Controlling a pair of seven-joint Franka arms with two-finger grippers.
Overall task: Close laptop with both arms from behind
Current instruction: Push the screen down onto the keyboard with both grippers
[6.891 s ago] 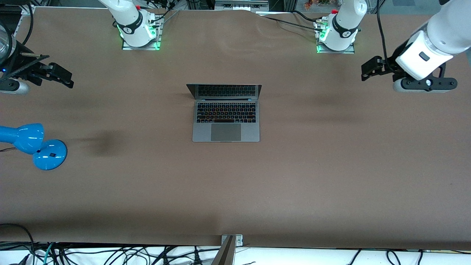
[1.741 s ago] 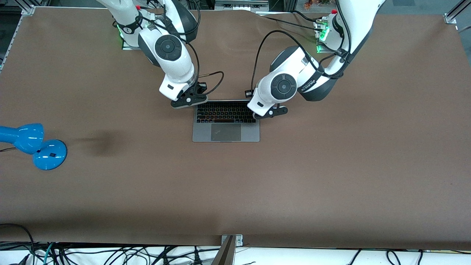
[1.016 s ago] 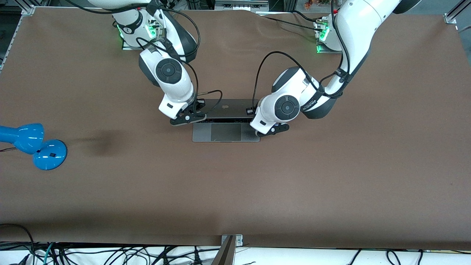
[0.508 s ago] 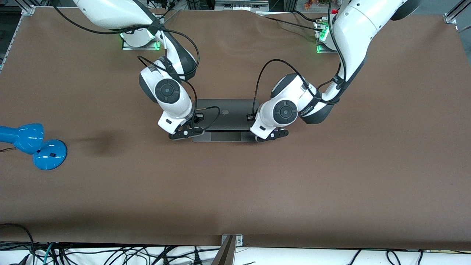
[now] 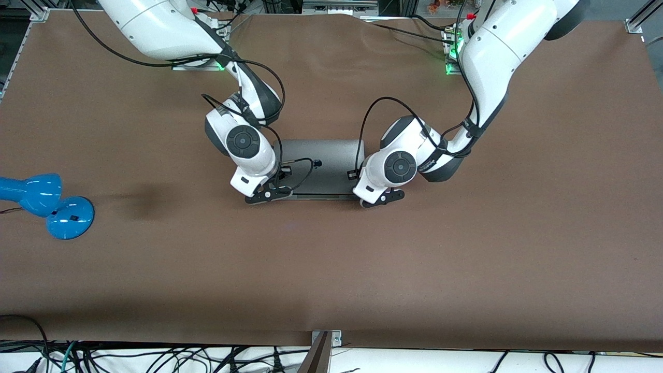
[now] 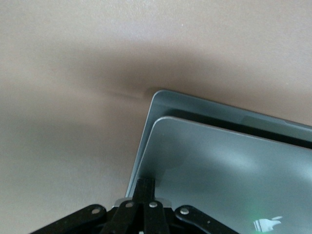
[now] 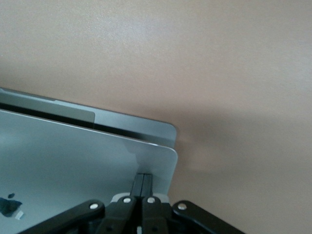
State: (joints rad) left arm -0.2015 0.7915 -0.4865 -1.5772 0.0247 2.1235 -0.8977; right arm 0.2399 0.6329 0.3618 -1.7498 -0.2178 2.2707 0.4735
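Both closed tools press laptop [image 5: 323,160] lid, gap remaining.

1 laptop [image 5: 323,160], 2 white arms: left arm [image 5: 487,62], right arm [image 5: 171,31]. 2 black grippers: left gripper [image 6: 145,187], right gripper [image 7: 142,183]. 1 blue lamp [image 5: 44,204], 1 table [image 5: 331,269].

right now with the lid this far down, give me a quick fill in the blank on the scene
1. The laptop lid is nearly shut, with a thin strip of the ____ still showing at its front edge.
2. The left claw presses on a lid corner with its fingers ____.
3. The right claw rests on the lid corner toward the ____ arm's end of the table.
4. The lamp at the table's edge is ____ in colour.

Missing words: base; shut; right; blue
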